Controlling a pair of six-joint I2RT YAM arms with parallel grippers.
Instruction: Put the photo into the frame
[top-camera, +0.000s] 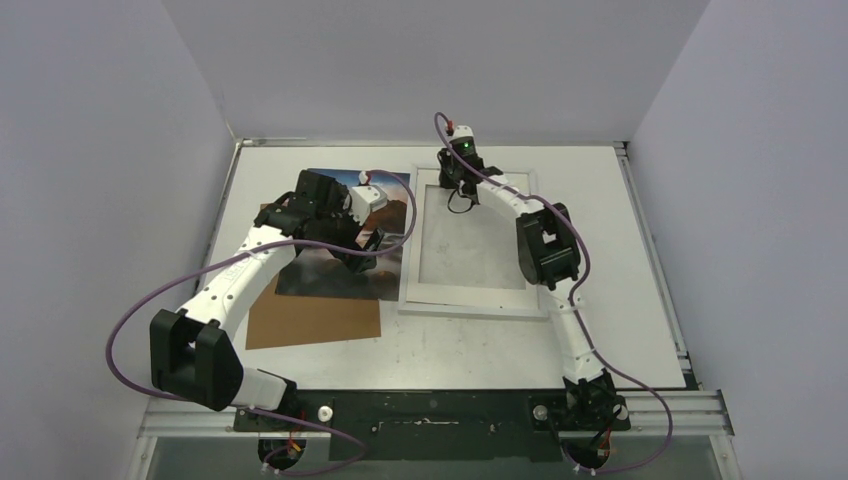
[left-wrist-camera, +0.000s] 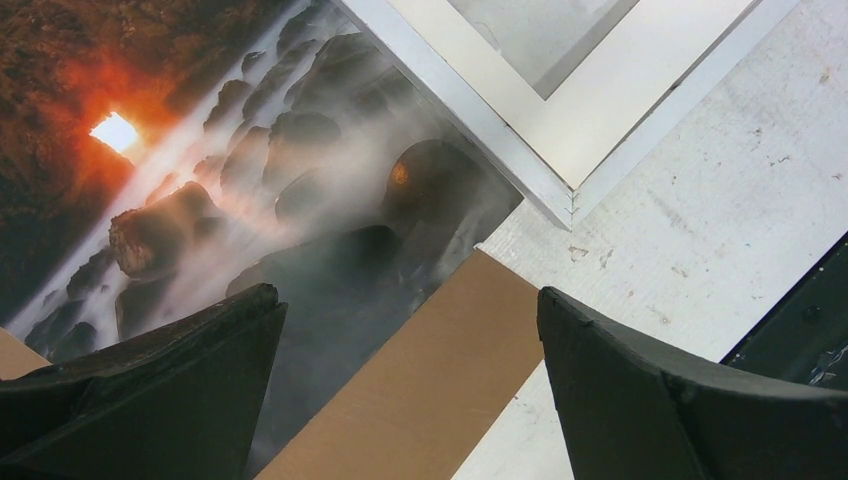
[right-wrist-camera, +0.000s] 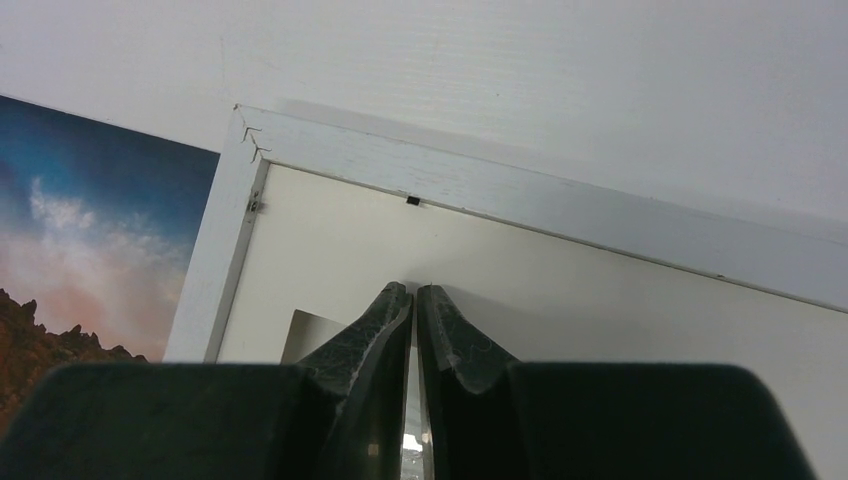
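table (top-camera: 620, 260): white, scuffed | walls (top-camera: 420, 60): pale, three sides | frame (top-camera: 468, 301): flat on table

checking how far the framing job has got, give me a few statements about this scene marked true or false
1. The photo lies inside the frame. False: it lies outside, along the frame's left side.
2. The left gripper is open above the photo. True.
3. The right gripper is wide open. False: it is shut, over the frame's pale mat near the far edge.
4. Brown cardboard lies partly under the photo. True.
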